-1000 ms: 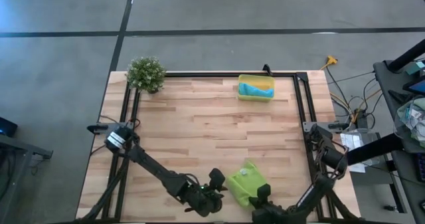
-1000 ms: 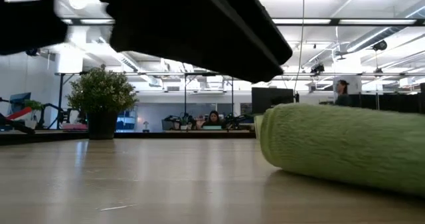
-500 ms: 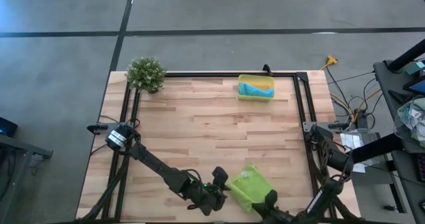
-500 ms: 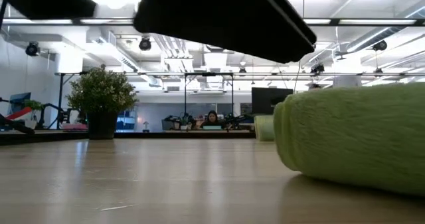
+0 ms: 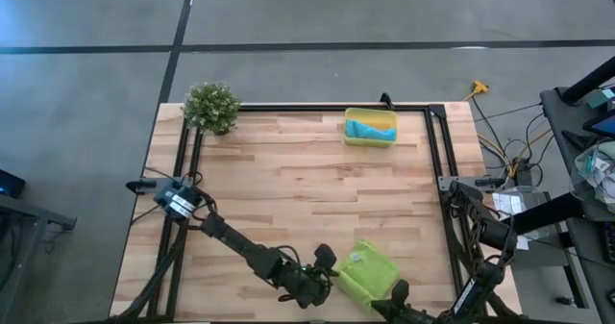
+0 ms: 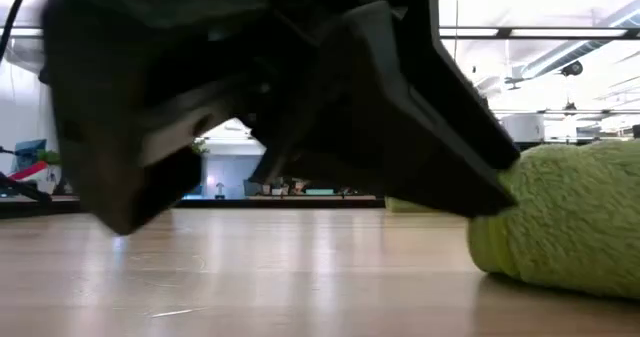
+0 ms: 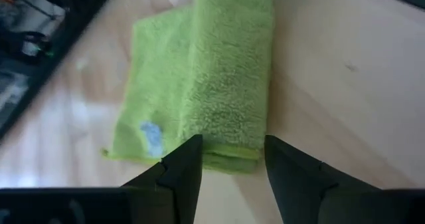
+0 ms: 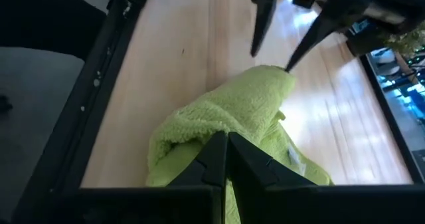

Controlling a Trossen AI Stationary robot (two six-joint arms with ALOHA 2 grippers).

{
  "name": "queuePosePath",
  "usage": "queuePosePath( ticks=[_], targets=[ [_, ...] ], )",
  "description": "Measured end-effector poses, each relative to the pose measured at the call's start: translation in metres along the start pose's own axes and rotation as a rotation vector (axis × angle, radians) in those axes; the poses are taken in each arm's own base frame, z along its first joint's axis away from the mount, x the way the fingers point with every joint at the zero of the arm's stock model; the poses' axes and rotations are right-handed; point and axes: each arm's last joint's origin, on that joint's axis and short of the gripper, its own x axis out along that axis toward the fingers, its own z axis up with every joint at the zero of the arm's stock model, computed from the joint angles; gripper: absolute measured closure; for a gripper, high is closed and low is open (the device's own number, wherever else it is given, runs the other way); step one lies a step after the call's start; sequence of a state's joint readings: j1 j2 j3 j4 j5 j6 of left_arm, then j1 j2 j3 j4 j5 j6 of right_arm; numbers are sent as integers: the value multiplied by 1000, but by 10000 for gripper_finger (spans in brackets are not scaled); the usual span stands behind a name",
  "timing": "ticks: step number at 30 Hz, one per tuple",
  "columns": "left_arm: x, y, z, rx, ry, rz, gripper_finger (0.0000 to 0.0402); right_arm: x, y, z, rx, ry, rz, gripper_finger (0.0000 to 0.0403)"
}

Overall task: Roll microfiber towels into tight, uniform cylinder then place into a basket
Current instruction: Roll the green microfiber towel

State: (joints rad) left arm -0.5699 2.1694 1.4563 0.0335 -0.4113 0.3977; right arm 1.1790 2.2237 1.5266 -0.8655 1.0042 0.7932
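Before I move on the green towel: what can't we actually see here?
- Right hand: cut off by the high view's bottom edge; its shut fingers block whether they pinch the green towel.
- Left hand, open at the towel's end: contact unclear; in the low view its dark bulk hides the table's far side.
- Blue towel in the yellow basket: too small to judge its roll.

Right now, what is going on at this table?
Both arms work at the near edge on the lime-green towel, part rolled, part flat. The left claw is open at one end of it; the right claw is shut against the other end. The blue towel already lies in the yellow basket at the far edge.
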Motion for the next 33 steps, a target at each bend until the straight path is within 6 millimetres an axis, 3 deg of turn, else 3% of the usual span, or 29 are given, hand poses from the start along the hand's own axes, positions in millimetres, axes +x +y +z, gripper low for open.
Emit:
queuePosePath(
  ticks=[6, 14, 29, 33],
  targets=[
    [-5, 0, 8, 91, -42, 29, 255, -3, 2, -5, -6, 8, 11, 394],
    [-7, -5, 18, 89, -150, 19, 255, -3, 2, -14, 14, 22, 1, 394],
    [27, 8, -6, 48, -158, 14, 255, -7, 5, -21, 21, 31, 22, 394],
    [29, 15, -7, -42, -176, -3, 255, -9, 7, -23, 15, 40, 35, 394]
  ],
)
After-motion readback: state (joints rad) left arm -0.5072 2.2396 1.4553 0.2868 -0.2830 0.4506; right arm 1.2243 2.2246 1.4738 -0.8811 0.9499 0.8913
